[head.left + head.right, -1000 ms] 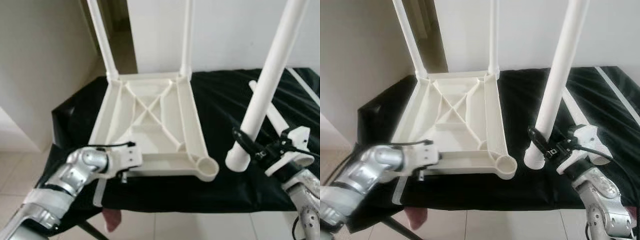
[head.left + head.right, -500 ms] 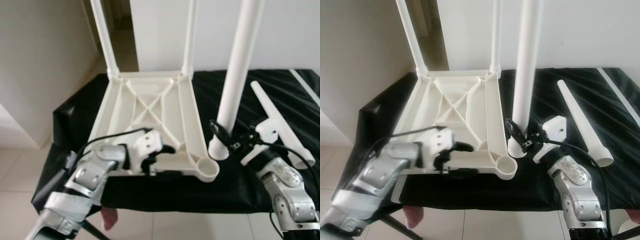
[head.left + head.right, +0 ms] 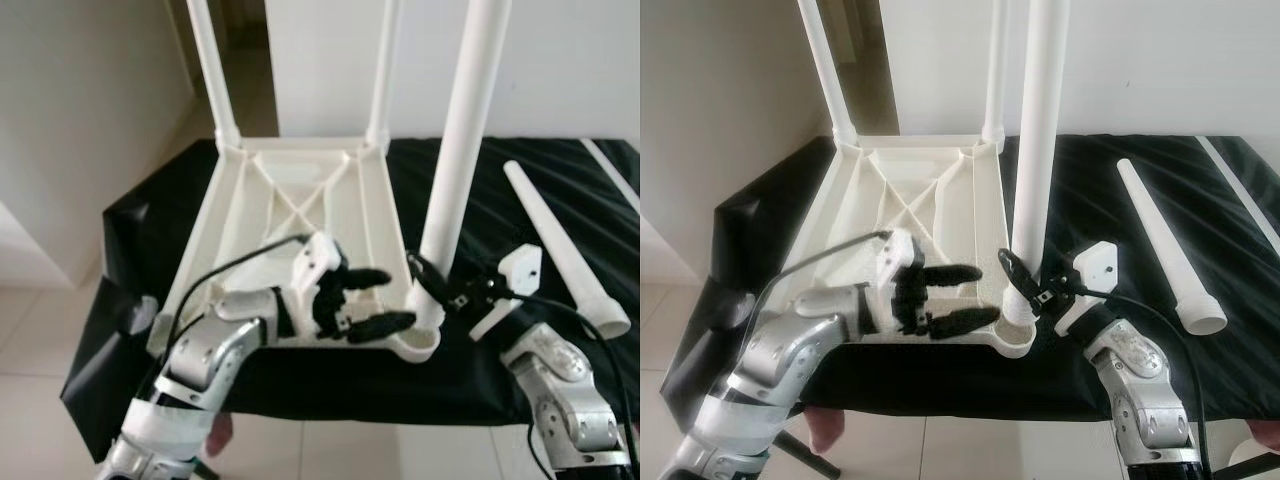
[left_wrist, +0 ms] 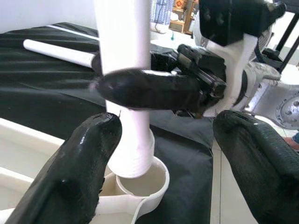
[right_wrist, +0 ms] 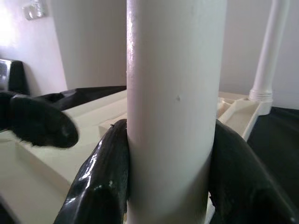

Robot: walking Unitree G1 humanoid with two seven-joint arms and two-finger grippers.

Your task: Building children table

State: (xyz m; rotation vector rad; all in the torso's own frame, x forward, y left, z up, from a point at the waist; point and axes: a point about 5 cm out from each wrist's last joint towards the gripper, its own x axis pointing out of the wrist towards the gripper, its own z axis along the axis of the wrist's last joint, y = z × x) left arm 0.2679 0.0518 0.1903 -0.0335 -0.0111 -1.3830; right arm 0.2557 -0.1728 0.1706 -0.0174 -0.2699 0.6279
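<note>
Your right gripper (image 3: 1025, 285) is clamped around the lower end of the white table leg (image 3: 1038, 150), holding it upright with its foot just over the near-right corner socket (image 4: 142, 183) of the upturned tabletop (image 3: 290, 215), ready to seat. Your left gripper (image 3: 365, 300) hangs spread wide just beside that socket, grasping nothing, seemingly to take hold of the held leg. Two legs already stand at the far corners. A spare leg (image 3: 1165, 250) lies well clear on the black cloth (image 3: 1230, 220), leaving room rightward.

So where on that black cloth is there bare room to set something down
Bare cloth lies between the tabletop and the loose leg, and right of that leg. The near corner is crowded: both grippers and the held leg.
</note>
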